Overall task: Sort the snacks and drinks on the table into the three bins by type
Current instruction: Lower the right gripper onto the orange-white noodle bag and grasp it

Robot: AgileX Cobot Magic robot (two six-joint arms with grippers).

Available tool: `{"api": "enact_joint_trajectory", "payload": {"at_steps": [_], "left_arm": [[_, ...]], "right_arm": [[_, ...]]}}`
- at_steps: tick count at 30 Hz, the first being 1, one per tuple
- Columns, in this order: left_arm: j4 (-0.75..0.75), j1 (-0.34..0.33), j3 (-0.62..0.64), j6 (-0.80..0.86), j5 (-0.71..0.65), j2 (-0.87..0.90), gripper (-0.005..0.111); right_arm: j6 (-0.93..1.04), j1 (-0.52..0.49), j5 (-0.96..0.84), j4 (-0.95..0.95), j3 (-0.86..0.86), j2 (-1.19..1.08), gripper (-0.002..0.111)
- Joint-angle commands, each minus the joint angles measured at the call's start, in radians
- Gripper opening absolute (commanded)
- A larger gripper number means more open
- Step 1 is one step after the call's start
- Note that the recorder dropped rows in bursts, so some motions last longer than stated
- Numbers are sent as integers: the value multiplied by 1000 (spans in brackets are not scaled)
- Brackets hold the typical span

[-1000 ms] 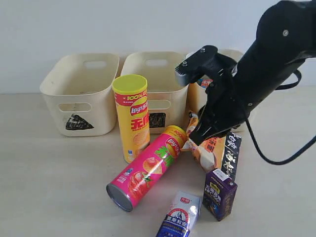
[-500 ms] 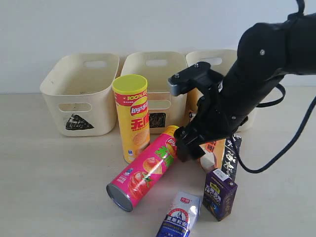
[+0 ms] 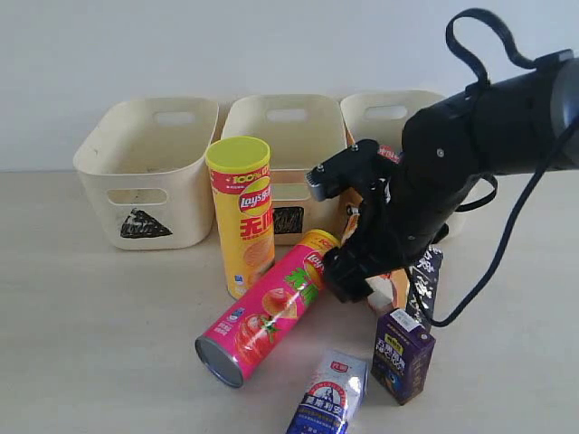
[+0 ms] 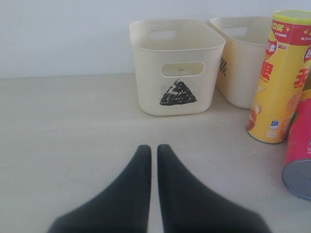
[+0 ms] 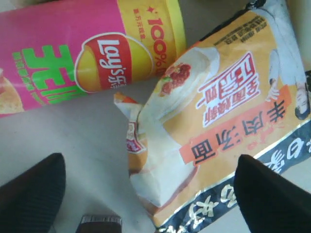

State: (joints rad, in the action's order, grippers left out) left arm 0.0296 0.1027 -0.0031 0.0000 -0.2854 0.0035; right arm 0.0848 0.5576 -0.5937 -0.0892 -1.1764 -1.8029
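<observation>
My right gripper [image 3: 348, 271] [image 5: 150, 194] hangs open and low over the table [image 3: 90, 298], its fingers [image 5: 34, 189] straddling one end of the orange foil packet [image 5: 218, 111] [image 3: 393, 287] without touching it. The pink Lay's tube [image 3: 271, 307] [image 5: 82, 58] lies on its side just beside that packet. A yellow Lay's tube [image 3: 240, 212] [image 4: 279, 77] stands upright in front of the bins. The dark purple carton [image 3: 401, 354] and the white-and-blue carton [image 3: 327, 398] sit near the front edge. My left gripper [image 4: 152, 148] is shut and empty above bare table.
Three cream bins stand in a row at the back: the triangle bin [image 3: 149, 172] [image 4: 175, 58], the middle bin [image 3: 285, 145] and the right bin [image 3: 389, 113], which is partly hidden behind the right arm. A black cable loops above that arm.
The right arm has come down and to the left, over the orange packet beside the pink tube's top. Its jaws have spread wide. The left gripper has not moved.
</observation>
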Motion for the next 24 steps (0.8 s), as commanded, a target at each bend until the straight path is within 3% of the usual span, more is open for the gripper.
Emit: {"api": "enact_joint_trajectory", "payload": {"at_steps": [1,8,15,24], "left_arm": [[5,-2,3,-7,8,-4,4],[5,-2,3,-7,8,-4,4],[5,-2,3,-7,8,-4,4],[5,-2,3,-7,7,-4,4]], "right_arm": [[-47,1,19,-63,0,-38,83],[-123,1,81,-116,0,-94,83],[-353,1,92,-366,0,-142,83],[-497,1,167,-468,0,-196,82]]}}
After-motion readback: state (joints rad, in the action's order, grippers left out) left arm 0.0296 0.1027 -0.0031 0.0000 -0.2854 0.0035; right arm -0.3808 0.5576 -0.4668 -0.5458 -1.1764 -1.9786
